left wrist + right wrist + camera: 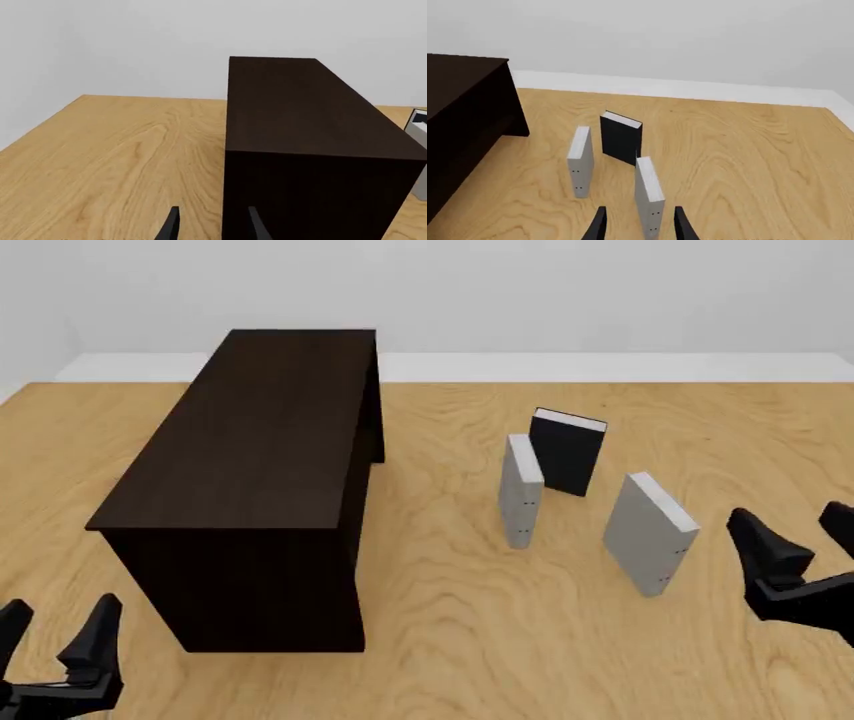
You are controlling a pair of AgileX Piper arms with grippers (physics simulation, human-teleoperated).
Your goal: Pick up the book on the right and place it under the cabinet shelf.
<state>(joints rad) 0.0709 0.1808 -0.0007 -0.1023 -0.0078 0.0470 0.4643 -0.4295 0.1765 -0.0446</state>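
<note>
Nearest the front camera, both black claws hover low over the wood-grain tabletop [454, 640], the left claw [54, 635] and right claw [798, 540] each spread wide and holding nothing. Just beside the right claw stands the grey book [649, 532], upright, slab-shaped, with white page edges. Behind it stand another grey book [521, 490] and a black book [566, 452]. Left of them sits the dark, boxy cabinet [254, 460].

- Your left gripper [212, 227] shows only as two dark fingertips with a gap between them, nothing held
- The cabinet [300, 150] fills the view's right half, dark brown, its plain end wall facing you, its top running away toward the wall
- One fingertip overlaps that end wall
- Bare table [107, 160] spreads beside it
- A grey book [419, 127] peeks out past the cabinet's far side
</note>
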